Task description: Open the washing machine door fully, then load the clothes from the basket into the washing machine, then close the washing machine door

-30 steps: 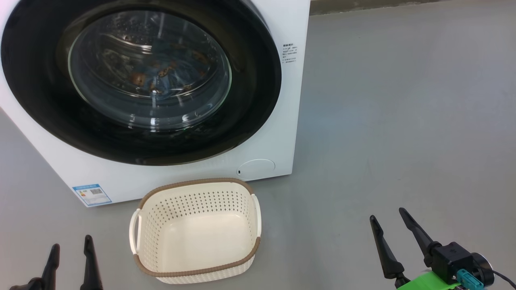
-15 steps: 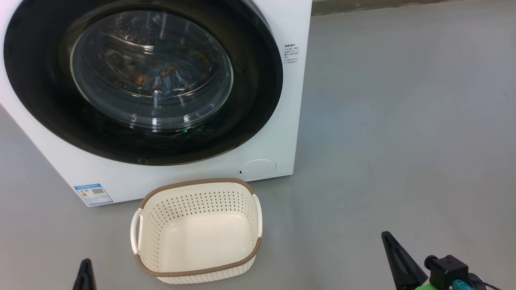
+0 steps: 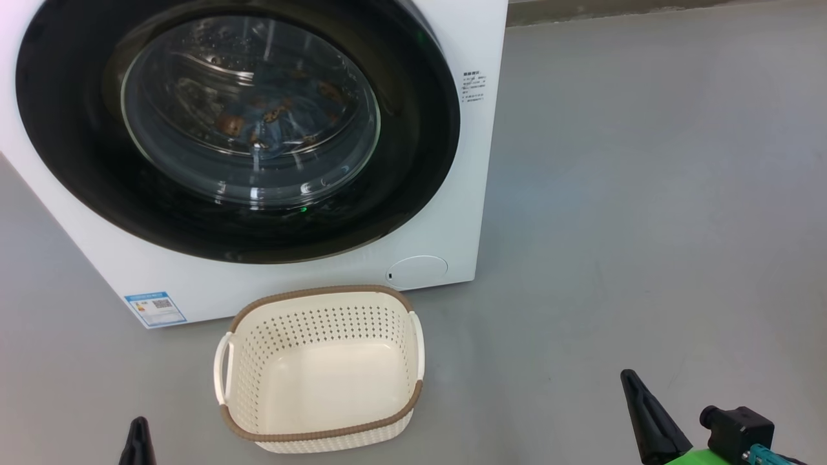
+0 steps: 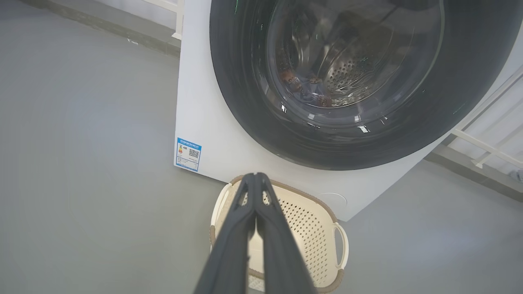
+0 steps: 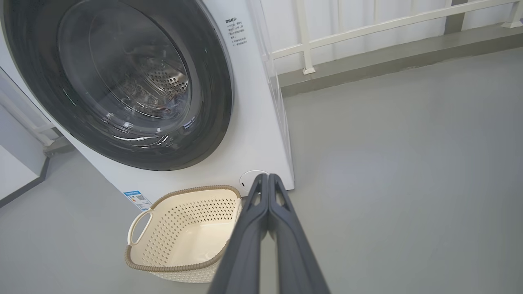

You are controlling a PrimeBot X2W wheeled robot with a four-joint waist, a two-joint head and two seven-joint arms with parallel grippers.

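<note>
One second ago both grippers stood open, the two fingers of each clearly apart; now both have closed. The left gripper shows at the near left edge of the head view as one dark tip. In its wrist view the fingers are pressed together along their length, with nothing between them. The right gripper, at the near right, is the same: its fingers meet and hold nothing. Both also sit lower in the head view than before. The whole scene has slid a little to the right there, which is the camera moving, not the things. The washing machine door lies flat against the front of the washing machine, so it is closed. Behind its glass, some bluish cloth with brown spots lies in the drum, most likely the clothes. The basket stands on the grey floor just in front of the machine, below the door, and its bottom is bare. I judge that all three steps are already done. The closing and drawing down of the empty grippers looks like the arms going to rest, and nothing is left to load.
</note>
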